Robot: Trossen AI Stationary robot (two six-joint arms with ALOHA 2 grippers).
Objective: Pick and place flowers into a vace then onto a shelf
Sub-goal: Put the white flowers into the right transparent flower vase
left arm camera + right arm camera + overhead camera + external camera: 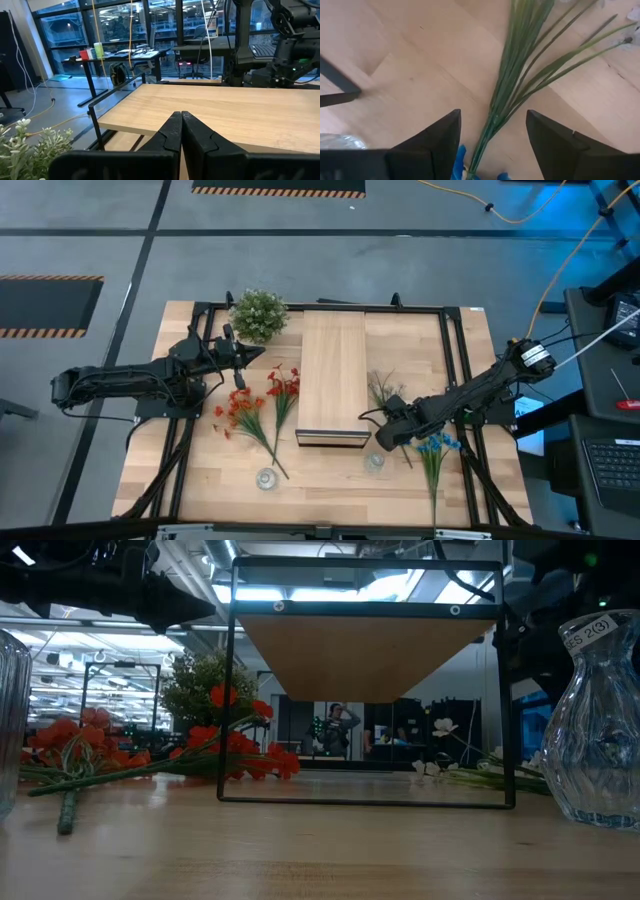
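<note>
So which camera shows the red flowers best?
The high view: both sprays of red flowers lie whole on the table, left of the shelf. The low view shows them side-on, overlapping. Neither wrist view shows them.

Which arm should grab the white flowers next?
Right. The right gripper hangs open directly over the white flowers' stems, beside the shelf. The left gripper is shut, across the shelf near the bushy plant.
</note>
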